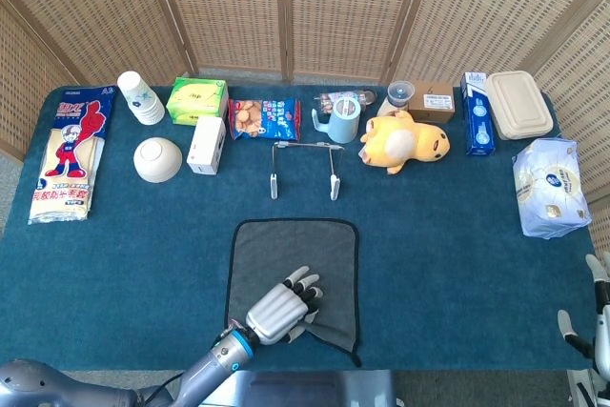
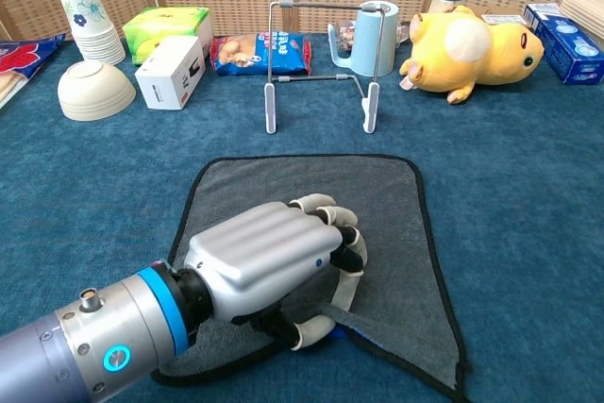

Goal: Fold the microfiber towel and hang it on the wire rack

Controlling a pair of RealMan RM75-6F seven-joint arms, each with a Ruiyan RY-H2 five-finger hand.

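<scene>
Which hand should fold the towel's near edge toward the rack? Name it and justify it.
Left. The left hand already pinches the towel at its near edge, which is lifted off the table. The right hand sits at the table's near right corner, well apart from the towel.
</scene>
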